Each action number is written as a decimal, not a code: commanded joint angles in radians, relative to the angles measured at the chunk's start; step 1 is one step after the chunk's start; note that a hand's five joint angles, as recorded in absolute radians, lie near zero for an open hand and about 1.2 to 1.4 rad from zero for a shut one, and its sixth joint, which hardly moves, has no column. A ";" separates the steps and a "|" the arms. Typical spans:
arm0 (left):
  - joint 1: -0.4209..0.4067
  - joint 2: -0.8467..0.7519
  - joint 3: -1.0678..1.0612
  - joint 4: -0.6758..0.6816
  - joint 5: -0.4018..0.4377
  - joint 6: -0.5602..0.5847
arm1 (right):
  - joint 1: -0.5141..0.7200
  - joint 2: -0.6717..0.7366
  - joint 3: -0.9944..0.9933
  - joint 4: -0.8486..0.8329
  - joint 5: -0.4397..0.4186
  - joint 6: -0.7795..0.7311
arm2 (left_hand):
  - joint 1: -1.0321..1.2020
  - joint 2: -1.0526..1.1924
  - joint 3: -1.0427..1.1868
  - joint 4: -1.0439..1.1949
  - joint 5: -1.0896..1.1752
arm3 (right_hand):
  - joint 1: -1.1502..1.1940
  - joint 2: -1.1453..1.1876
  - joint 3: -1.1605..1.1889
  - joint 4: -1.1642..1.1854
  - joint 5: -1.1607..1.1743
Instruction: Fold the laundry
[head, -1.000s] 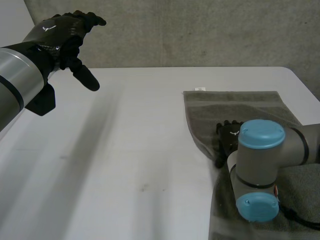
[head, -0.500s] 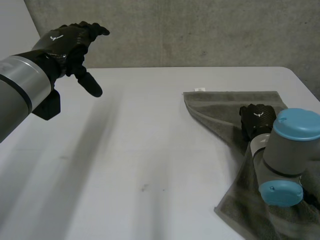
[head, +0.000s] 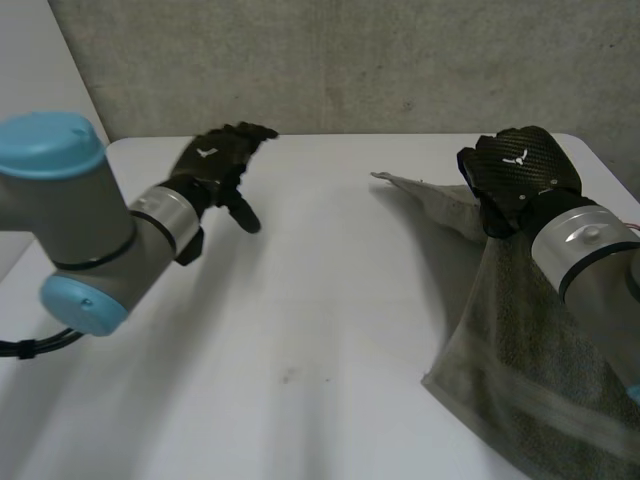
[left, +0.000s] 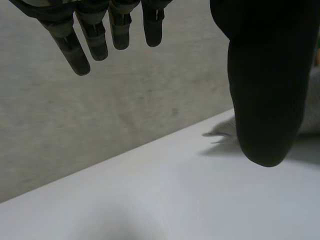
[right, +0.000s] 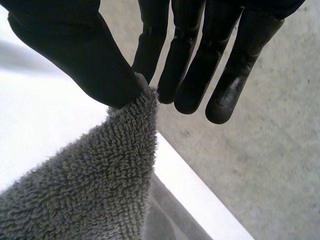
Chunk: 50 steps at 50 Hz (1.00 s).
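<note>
Grey towel (head: 520, 350) at tabletop (head: 300, 300) right edge, draping from raised corner. That corner pinched in right hand (head: 515, 175). Empty left hand (head: 215, 170) spread over far-left tabletop. Terry likely soft, limp, light; grip corners.

Towel (head: 520, 370) on table (head: 330, 330) right side, below right hand (head: 520, 170); left hand (head: 215, 170) well apart

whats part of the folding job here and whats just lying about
Part of the job:
- towel, grey, pinched between the thumb and fingers of the right hand
- left hand, open, holding nothing

Just there:
- table, white
- wall behind it
</note>
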 joint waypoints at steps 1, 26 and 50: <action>-0.054 -0.146 0.072 0.061 0.133 -0.005 | 0.072 -0.072 0.006 0.048 -0.005 -0.014 | 0.003 0.012 0.010 0.009 -0.023 | 0.421 0.222 0.214 0.209 0.243; -0.255 -0.416 0.290 0.151 0.145 -0.290 | 0.179 -0.105 0.078 0.060 -0.002 -0.002 | 0.097 0.105 0.104 0.102 0.071 | 0.421 0.222 0.214 0.209 0.243; -0.194 -0.353 0.330 0.185 -0.092 -0.116 | 0.124 -0.122 0.055 0.049 0.002 0.006 | 1.224 1.233 1.231 1.230 1.198 | 0.421 0.222 0.214 0.209 0.243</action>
